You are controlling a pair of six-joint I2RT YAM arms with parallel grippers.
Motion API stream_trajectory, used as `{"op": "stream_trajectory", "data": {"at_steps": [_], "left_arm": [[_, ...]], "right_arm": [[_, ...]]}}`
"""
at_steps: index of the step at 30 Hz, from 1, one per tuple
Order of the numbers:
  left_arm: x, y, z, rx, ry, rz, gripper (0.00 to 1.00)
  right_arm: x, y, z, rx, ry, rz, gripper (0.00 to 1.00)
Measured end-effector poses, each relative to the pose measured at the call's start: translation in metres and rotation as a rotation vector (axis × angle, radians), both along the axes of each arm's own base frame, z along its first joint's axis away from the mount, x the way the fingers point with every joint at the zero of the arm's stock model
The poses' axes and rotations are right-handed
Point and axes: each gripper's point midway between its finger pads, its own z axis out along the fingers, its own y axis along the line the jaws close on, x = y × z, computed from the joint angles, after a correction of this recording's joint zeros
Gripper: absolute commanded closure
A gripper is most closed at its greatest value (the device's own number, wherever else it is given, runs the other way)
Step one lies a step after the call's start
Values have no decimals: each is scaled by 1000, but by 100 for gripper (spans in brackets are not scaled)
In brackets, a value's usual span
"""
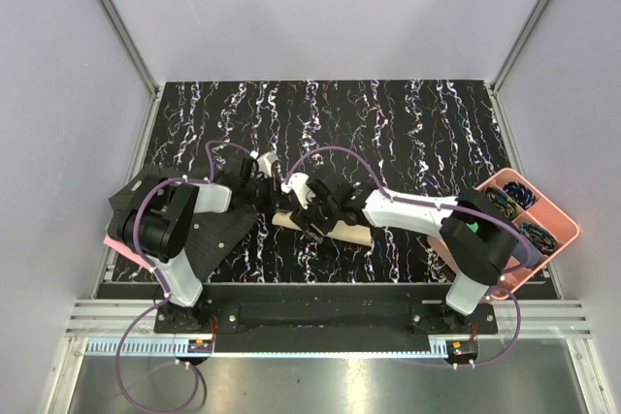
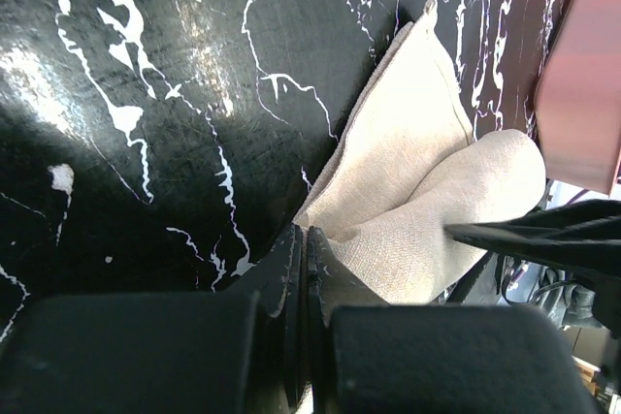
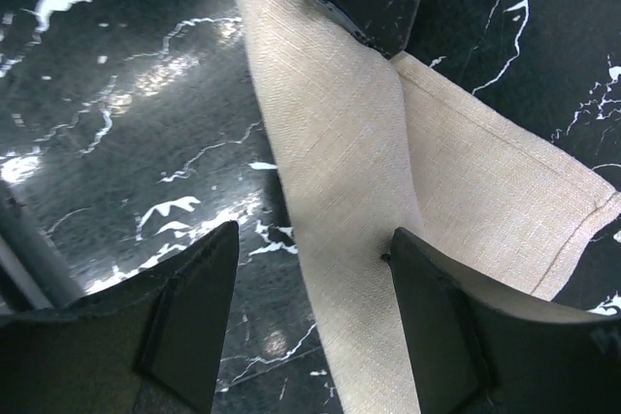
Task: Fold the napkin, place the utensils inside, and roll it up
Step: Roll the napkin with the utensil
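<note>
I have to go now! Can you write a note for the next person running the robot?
Left gripper: shut, pinching an edge of the napkin.
Right gripper: open, straddling the napkin.
Napkin: on the table between both grippers, folded, partly rolled, one flap loose.
Utensils: not visible; maybe rolled inside.
To do: finish rolling.

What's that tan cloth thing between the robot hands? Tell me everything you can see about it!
The napkin is a plain beige woven cloth with a stitched hem. It lies on the black marbled table, partly rolled into a soft tube, with a flat flap sticking out to one side. The left gripper is shut and seems to pinch its edge. The right gripper is open astride the roll, one finger against the cloth. What is inside the roll cannot be seen.
</note>
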Motion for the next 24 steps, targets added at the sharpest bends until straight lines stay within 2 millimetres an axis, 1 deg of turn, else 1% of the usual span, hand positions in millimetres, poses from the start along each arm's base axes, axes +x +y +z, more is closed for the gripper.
{"op": "stream_trajectory", "data": {"at_steps": [5,7,10,13,14,16,17,18,20,21,23,24], "left_arm": [[1,0,0,4,6,1,100],[1,0,0,6,9,3,98],[4,1,-1,13,7,8,91],[6,2,-2,24,4,18,81],[7,2,-2,28,3,21,76],[9,3,-2,39,5,30,70],[12,4,-1,41,3,35,67],[14,3,2,38,-2,35,61],[20,1,9,33,-20,33,55],[22,0,12,32,-29,34,52],[27,0,20,35,-54,40,50],[29,1,25,38,-66,43,49]], "right_arm": [[4,-2,-13,-33,-10,-2,29],[6,-2,-15,-37,-17,-3,30],[10,-2,-19,-48,-30,-11,30],[15,-2,-24,-62,-47,-27,30],[17,-3,-25,-68,-55,-33,31],[20,-3,-25,-80,-69,-45,31],[23,-4,-26,-90,-77,-54,32],[25,-4,-28,-95,-81,-59,32],[29,-3,-31,-106,-90,-68,33],[32,-1,-30,-104,-95,-71,35],[37,1,-31,-106,-102,-79,39],[40,2,-31,-107,-104,-84,44]]}}
